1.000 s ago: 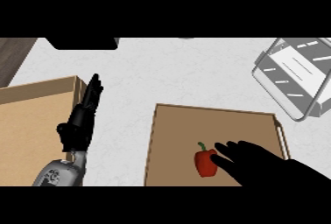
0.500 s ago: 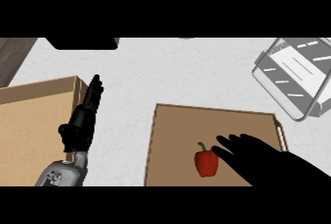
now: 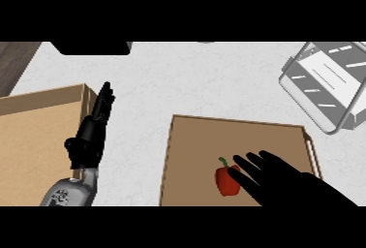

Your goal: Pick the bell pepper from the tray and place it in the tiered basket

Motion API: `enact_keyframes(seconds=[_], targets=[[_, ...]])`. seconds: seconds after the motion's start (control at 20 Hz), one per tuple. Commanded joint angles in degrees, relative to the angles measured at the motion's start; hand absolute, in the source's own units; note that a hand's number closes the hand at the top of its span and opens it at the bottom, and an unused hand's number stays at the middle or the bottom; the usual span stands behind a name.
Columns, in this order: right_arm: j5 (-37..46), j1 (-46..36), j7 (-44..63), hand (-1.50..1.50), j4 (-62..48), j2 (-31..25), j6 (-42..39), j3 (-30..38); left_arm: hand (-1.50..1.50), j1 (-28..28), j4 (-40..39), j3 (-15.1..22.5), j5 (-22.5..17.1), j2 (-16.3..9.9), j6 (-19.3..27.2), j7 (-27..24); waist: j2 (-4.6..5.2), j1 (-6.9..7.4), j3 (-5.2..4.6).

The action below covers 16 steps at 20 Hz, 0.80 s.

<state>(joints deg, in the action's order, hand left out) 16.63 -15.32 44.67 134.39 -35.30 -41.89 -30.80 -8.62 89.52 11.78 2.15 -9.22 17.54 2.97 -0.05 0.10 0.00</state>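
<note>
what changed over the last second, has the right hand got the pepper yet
Hardly anything moved. The right hand edged slightly up the tray, fingers straight beside the red bell pepper, which is not taken hold of and lies where it did. The left hand rests open at the view's left as before, and the tiered basket at upper right has not shifted.

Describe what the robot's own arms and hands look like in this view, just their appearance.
The left robot hand is black, long and slender, with segmented fingers. It joins a rounded light grey forearm with a faint dark marking on its shell. The right robot hand is also black, appearing as a broad dark shape with thick fingers; its forearm cannot be made out. No cables show.
</note>
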Motion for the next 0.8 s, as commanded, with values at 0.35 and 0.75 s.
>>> enact_keyframes(seconds=[0.35,0.75], targets=[[18.44,6.24,-12.62,-1.5,-5.85,0.99,1.49,1.0,0.0,2.44,-1.13,-1.68,0.67,1.89,-2.46,-3.55,0.03,-0.22,0.02],[23.49,8.76,-14.97,-1.5,-11.7,6.91,0.89,-0.36,0.0,-0.88,0.55,-3.74,2.38,2.03,-3.04,1.87,-0.01,-0.18,0.01]])
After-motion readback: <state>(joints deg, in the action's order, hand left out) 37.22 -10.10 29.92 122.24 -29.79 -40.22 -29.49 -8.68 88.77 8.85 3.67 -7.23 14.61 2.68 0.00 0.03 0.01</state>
